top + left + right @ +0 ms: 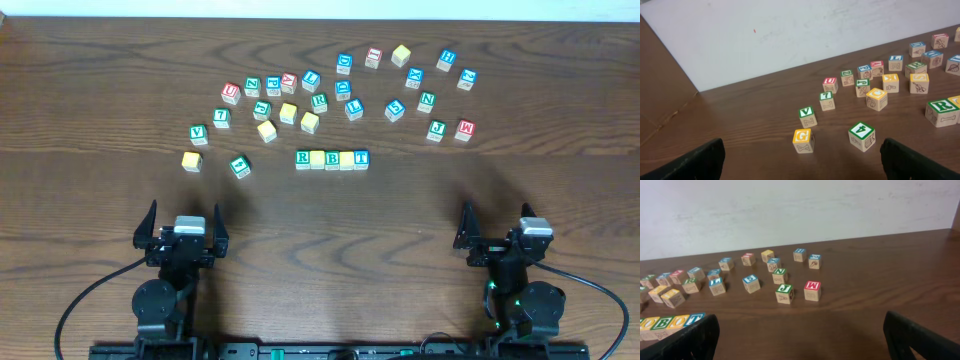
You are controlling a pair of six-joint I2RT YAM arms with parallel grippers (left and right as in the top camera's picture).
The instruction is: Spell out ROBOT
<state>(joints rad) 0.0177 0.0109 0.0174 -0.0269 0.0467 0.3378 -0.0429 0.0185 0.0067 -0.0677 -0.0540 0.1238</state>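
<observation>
On the wooden table, spare letter cubes lie scattered from 10 to 2 o'clock of centre, none in a tray or box, for no container shows. The left gripper at 7 o'clock and right gripper at 5 o'clock rest with jaws spread, holding nothing. Mid-table, five touching cubes read ROBOT; the spelling looks finished, nothing apparently left

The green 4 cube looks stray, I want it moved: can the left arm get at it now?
Probably yes: the left hand is open and the green 4 cube sits just ahead of it, with nothing between; the G cube stands apart.
</observation>
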